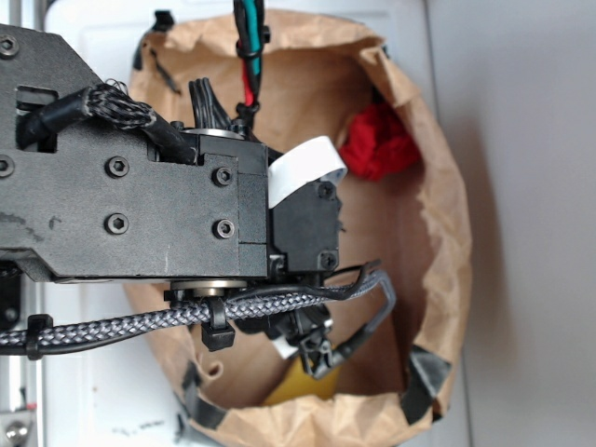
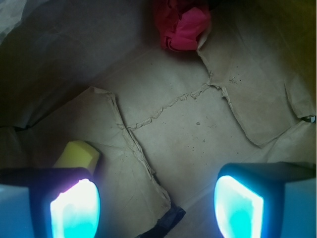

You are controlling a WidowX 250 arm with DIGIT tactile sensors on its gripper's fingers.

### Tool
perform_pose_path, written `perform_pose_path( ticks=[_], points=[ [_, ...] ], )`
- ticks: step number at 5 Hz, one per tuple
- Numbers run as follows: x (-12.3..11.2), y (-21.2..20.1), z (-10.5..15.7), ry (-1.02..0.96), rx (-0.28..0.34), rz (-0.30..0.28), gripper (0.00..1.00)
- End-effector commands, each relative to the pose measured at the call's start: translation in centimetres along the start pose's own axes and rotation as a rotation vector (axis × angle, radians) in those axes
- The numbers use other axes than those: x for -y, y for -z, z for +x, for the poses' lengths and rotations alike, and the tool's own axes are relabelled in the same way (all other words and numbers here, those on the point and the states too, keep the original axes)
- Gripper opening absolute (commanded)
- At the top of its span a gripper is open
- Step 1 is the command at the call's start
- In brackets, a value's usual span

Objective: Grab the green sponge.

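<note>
I'm hovering the hand [image 2: 156,203] inside the bag [image 2: 188,134], fingers spread wide, since the sponge [image 2: 77,154] is sitting off by one finger, not between.

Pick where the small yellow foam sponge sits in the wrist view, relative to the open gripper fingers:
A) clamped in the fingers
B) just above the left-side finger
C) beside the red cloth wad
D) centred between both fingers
B: the small yellow foam sponge lies on the brown paper bag floor just above the left-side finger, far from the red cloth wad; the gripper is open and empty.
</note>
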State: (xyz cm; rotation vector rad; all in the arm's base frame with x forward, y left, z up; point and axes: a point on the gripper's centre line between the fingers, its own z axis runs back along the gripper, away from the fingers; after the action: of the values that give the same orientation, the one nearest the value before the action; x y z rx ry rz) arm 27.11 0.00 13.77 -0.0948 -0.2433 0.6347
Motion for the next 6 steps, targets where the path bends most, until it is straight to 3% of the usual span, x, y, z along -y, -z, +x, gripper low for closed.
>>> perform_pose_path(
  ticks=[1,2,4,6],
  points=[
    [0.8,2.1,1.0,-0.151,0.043,0.07,1.0],
    [1.2,3.1,0.3,-0.173,0.05,0.068,1.0],
    [3.2,3.8,-1.8,-0.225,0.029,-0.034,1.0],
    [6.2,5.2,-2.4,-0.336,0.028,-0.012,1.0]
  ],
)
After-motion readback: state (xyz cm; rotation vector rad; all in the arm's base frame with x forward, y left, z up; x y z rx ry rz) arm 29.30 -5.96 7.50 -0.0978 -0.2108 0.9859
